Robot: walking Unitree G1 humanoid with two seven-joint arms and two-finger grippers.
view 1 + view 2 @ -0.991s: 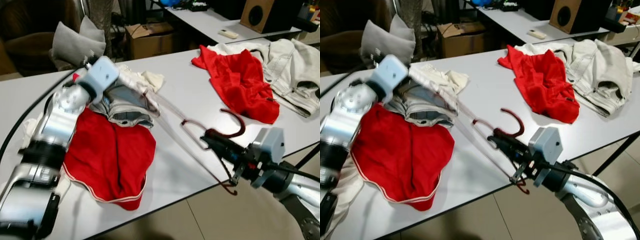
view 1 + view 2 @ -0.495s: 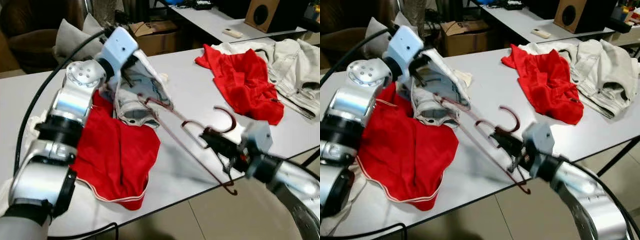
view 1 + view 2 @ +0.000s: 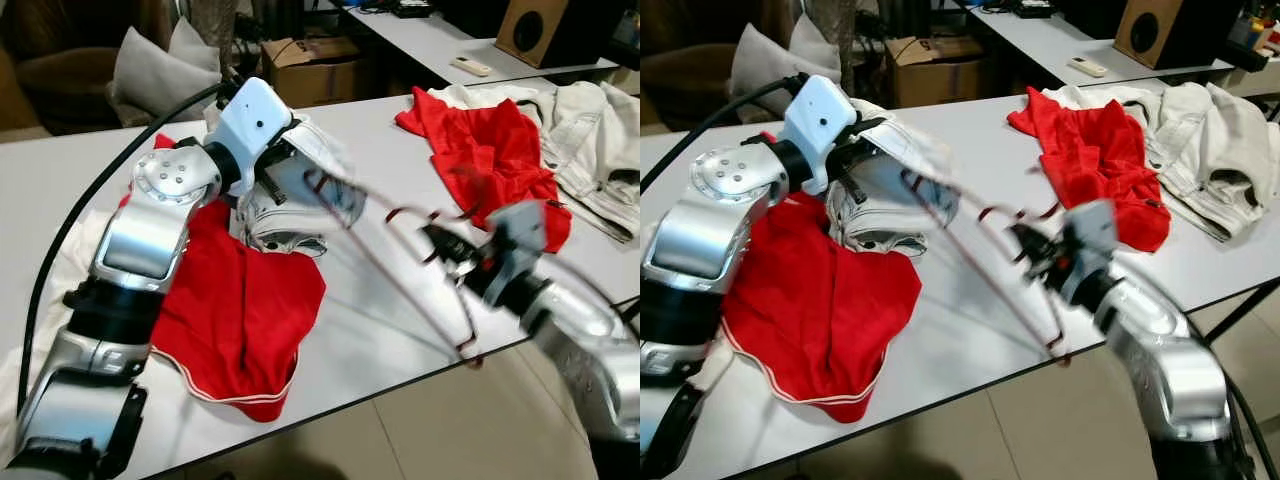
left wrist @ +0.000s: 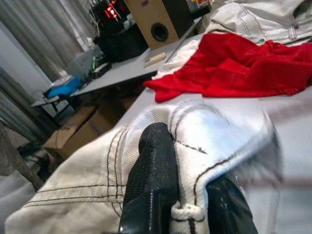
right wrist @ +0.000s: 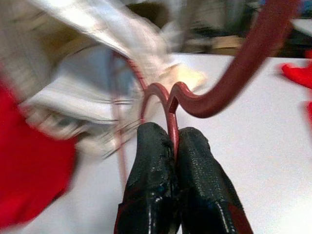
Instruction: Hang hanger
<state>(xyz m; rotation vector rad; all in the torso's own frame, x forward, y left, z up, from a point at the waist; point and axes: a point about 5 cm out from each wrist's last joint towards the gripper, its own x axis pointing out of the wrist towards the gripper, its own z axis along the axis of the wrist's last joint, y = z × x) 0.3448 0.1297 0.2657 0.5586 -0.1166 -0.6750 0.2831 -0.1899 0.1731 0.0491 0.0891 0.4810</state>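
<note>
Hanger work over the grey table (image 3: 380, 330), seen from my head camera: my right gripper (image 3: 440, 248) pinches the dark red wire hanger (image 3: 400, 275) at its neck, just under the hook, and holds it tilted above the table's near edge. My left gripper (image 3: 865, 165) lifts the pale denim shorts (image 3: 885, 195) off the red garment (image 3: 235, 300) beneath; one hanger shoulder reaches into the lifted cloth. More red cloth (image 3: 490, 160) and a cream jacket (image 3: 590, 130) lie together at the far right. My right arm is blurred.

Left wrist: my fingers (image 4: 151, 190) are clamped on the shorts' stitched waistband (image 4: 195, 165), the cloth bunched between them.

Right wrist: my fingertips (image 5: 153, 180) are closed tight on the hanger's twisted neck (image 5: 170, 105), the hook curving away over the bare table.

My judgement: the job is threading, not yet hanging. I should keep the waistband spread open, slide the wire level along it, and avoid twisting the neck in my grip or snagging a seam.
</note>
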